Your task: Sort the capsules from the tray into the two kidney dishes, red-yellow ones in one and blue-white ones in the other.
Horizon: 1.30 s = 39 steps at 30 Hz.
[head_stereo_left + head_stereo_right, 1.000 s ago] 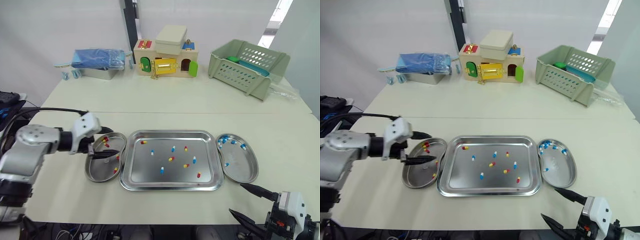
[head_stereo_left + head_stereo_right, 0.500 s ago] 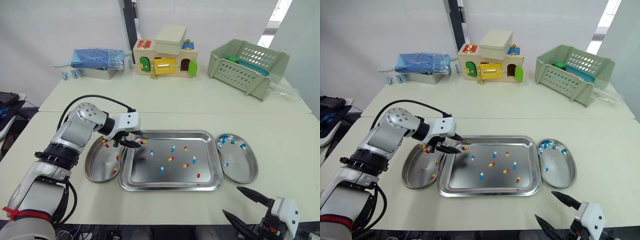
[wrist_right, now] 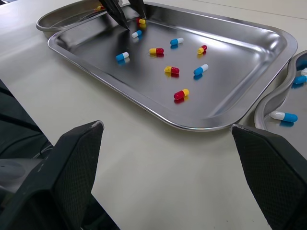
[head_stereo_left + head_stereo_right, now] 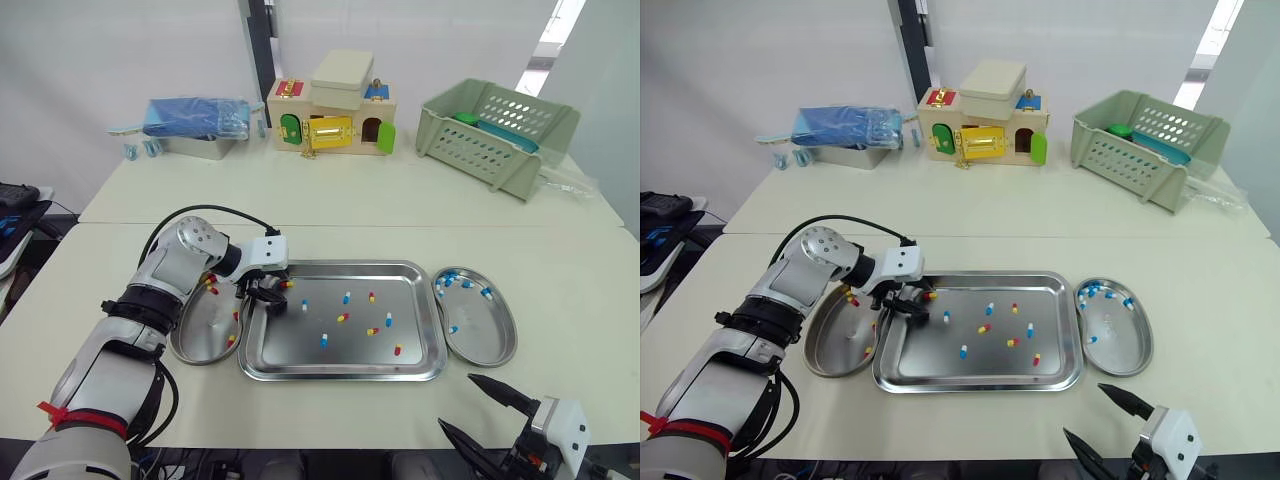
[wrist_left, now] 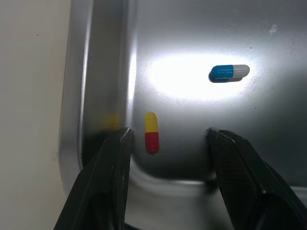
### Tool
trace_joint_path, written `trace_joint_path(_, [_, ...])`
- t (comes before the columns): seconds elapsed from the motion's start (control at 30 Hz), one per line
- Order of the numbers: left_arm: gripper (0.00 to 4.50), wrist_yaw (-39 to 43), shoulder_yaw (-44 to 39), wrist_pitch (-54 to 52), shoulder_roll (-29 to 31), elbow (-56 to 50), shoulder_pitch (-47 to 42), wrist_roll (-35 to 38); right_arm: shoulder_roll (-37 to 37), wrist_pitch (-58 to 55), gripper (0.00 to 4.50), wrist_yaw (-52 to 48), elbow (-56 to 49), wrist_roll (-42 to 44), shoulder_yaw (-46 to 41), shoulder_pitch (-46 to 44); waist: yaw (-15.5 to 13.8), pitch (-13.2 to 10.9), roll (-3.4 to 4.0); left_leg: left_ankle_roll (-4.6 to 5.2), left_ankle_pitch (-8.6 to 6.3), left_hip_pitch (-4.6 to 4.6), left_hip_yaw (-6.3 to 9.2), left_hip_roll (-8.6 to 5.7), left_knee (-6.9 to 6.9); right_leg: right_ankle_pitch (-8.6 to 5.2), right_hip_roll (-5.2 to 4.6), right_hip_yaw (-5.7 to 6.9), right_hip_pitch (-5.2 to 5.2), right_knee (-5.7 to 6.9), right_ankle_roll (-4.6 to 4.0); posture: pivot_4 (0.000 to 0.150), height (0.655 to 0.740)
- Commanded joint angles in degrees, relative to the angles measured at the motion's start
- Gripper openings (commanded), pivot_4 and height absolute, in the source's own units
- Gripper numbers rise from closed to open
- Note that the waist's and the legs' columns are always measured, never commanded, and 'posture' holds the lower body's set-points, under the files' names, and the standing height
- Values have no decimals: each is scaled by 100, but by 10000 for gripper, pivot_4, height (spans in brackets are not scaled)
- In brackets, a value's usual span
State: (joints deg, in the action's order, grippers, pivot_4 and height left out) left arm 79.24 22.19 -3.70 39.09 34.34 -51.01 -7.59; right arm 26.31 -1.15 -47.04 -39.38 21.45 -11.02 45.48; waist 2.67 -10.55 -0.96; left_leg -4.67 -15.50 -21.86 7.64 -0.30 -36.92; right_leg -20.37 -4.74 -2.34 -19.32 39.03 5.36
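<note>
Steel-tray pick: a red-yellow capsule (image 5: 151, 132) lies flat in the far-left corner of the tray (image 4: 340, 376), just beside its rounded wall. It sits between the two spread fingers of the left pincer (image 5: 168, 133), which hangs over it gripping nothing. It is nearer one black finger than the other and, as far as can be seen, touches neither. A blue-white capsule (image 5: 229, 72) lies apart, beyond the fingertips.

The capsule looks featherlight, smooth and hard-shelled, so it may skid on the polished metal or squirt out of a hard pinch. The fingers flank its long body, so a gentle squeeze across the middle, where red meets yellow, seems the best hold.

The left kidney dish (image 4: 195, 335), holding red-yellow capsules, lies just beside the tray; the right kidney dish (image 4: 490, 335) holds blue-white ones. The right pincer (image 3: 166, 125) — spread and empty — hangs at the near edge of the surface (image 4: 400, 200).
</note>
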Motion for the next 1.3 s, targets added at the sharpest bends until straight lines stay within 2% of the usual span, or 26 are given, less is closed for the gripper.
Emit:
trace_joint_path(0.03, [25397,-78,42,-168,-7,65,-119,-218,45,-20,45000,117,-283,72,22,-1,2,0,0,0,0,0,0,0,0,0,0,0,0,0,0,1500,7400])
trace_joint_path(0.27, [25397,66,77,-293,-15,-104,-15,-303,104,-165,45000,303,-363,86,104,-113,14,1,1,0,0,2,0,0,0,0,0,-1,1,2,0,1500,7400])
trace_joint_path(0.33, [21838,101,95,-320,-27,-148,10,-312,122,-201,45000,335,-373,85,112,-152,13,1,1,0,0,2,0,0,0,0,0,-1,1,2,0,1500,7400])
trace_joint_path(0.47, [10027,175,110,-384,-13,-269,83,-337,144,-204,45000,372,-369,83,121,-159,11,1,1,0,0,2,0,0,-1,0,0,0,2,2,0,1500,7400])
trace_joint_path(0.5, [8476,183,121,-383,-8,-302,107,-349,145,-194,45000,374,-367,82,120,-147,10,1,2,0,0,2,1,0,-1,0,0,0,2,2,0,1500,7400])
trace_joint_path(0.57, [1806,177,126,-390,-4,-360,153,-367,146,-173,45000,375,-360,79,119,-117,9,4,4,0,0,3,0,0,-1,0,0,0,3,2,0,1500,7400])
trace_joint_path(0.6, [447,169,126,-391,-10,-382,169,-372,147,-166,45000,374,-358,79,119,-104,7,6,5,0,0,3,0,0,-2,0,0,0,3,2,0,1500,7400])
trace_joint_path(0.8, [447,213,76,-367,-7,-565,240,-296,149,-123,45000,340,-338,89,107,-39,7,9,7,0,0,4,0,0,-2,0,0,-1,4,2,0,1500,7400])
trace_joint_path(1.0, [447,467,-219,-853,222,-1206,275,19,186,-35,45000,236,-327,110,101,-23,16,9,8,0,0,3,0,0,-3,0,0,-1,3,2,0,1500,7400])
trace_joint_path(1.3, [447,764,-1186,-2637,1626,-3039,900,834,463,220,45000,-192,-330,57,152,195,60,8,9,1,0,3,1,2,0,0,0,-2,2,3,0,1500,7400])
